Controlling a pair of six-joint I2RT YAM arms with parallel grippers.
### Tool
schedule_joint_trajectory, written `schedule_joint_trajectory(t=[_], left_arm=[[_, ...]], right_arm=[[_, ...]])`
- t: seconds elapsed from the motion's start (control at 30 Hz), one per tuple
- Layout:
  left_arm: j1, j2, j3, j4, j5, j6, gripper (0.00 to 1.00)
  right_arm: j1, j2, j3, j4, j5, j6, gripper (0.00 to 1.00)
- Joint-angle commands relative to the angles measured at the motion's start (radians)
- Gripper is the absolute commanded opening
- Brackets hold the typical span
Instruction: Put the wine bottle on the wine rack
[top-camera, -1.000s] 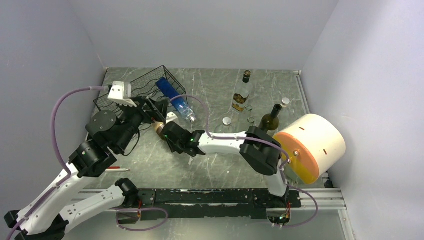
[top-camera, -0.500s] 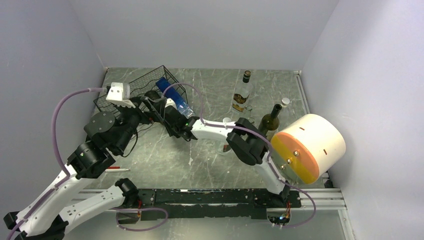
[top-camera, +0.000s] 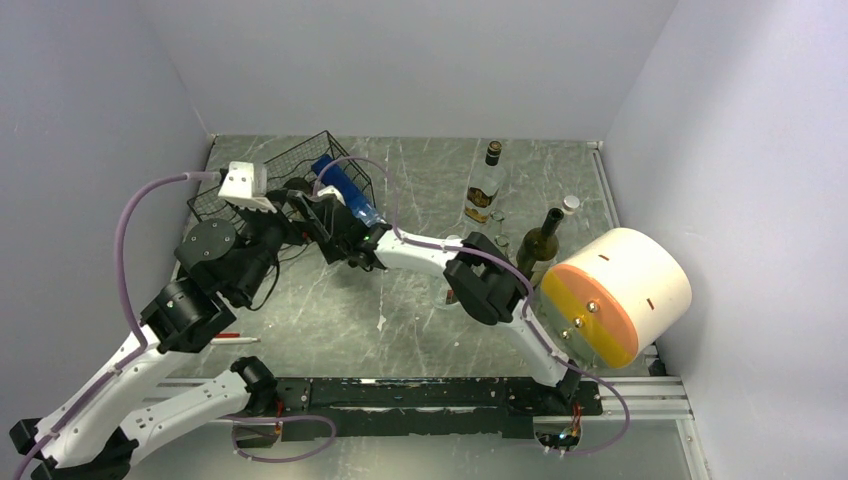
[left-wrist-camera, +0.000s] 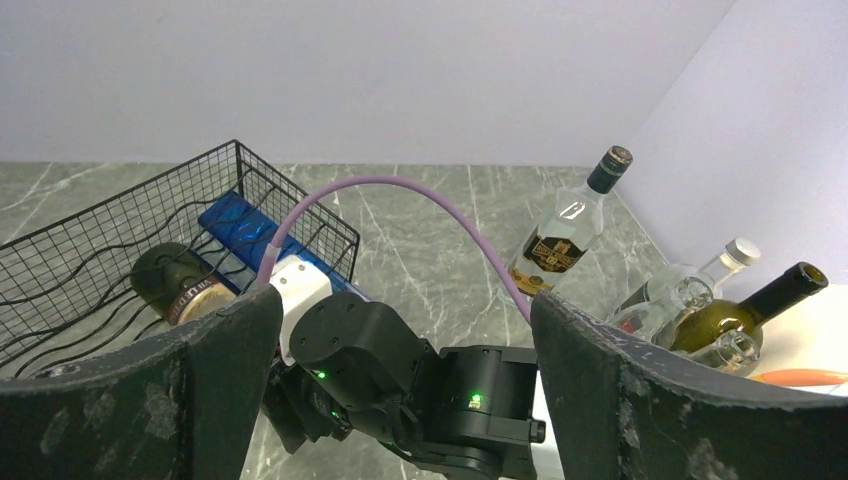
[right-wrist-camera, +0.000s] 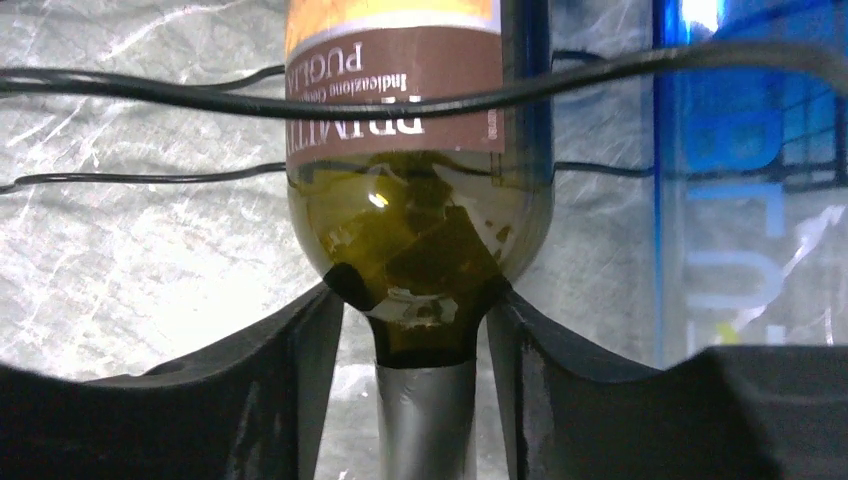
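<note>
At the wine rack (top-camera: 300, 170), back left on the table, the wine bottle (right-wrist-camera: 420, 220) is lying on its side in a wire cradle. It is just beside a blue bottle (left-wrist-camera: 240, 225), with its neck pointing out toward the right gripper (right-wrist-camera: 412, 300). Rack wires are running across its label in the right wrist view, so the rack is judged to be carrying it. The right fingers (right-wrist-camera: 300, 350) are standing either side of the neck with slivers of gap against the glass: slackened, not clamping. The left gripper (left-wrist-camera: 400, 300) is hovering near the rack front, spread wide and holding nothing. Assessment: placement is looking essentially complete. What is remaining is drawing the right arm back off the neck without dragging the bottle out of its cradle.
</note>
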Motion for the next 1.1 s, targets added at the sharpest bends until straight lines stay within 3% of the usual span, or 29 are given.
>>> schedule_joint_trajectory(t=[0.0, 0.07, 0.17, 0.67, 0.87, 1.07], left_arm=[[-0.004, 0.003, 0.009, 0.022, -0.014, 0.021, 0.98], [-0.004, 0.013, 0.017, 0.004, -0.026, 0.022, 0.98], [-0.005, 0.022, 0.023, -0.004, -0.027, 0.023, 0.98], [-0.004, 0.052, 0.057, -0.007, 0.051, 0.036, 0.98], [-0.005, 0.039, 0.049, 0.010, 0.062, 0.037, 0.98], [-0.004, 0.042, 0.033, 0.030, 0.088, 0.045, 0.98]], right_arm=[[-0.003, 0.004, 0.032, 0.052, 0.007, -0.005, 0.65], [-0.004, -0.007, 0.022, 0.057, 0.010, -0.005, 0.76], [-0.005, -0.041, -0.006, 0.074, 0.004, -0.003, 0.82], [-0.014, -0.314, -0.206, 0.105, -0.038, 0.045, 0.86], [-0.018, -0.441, -0.343, 0.109, -0.044, 0.057, 0.81], [-0.017, -0.414, -0.368, 0.013, -0.156, 0.038, 0.64]])
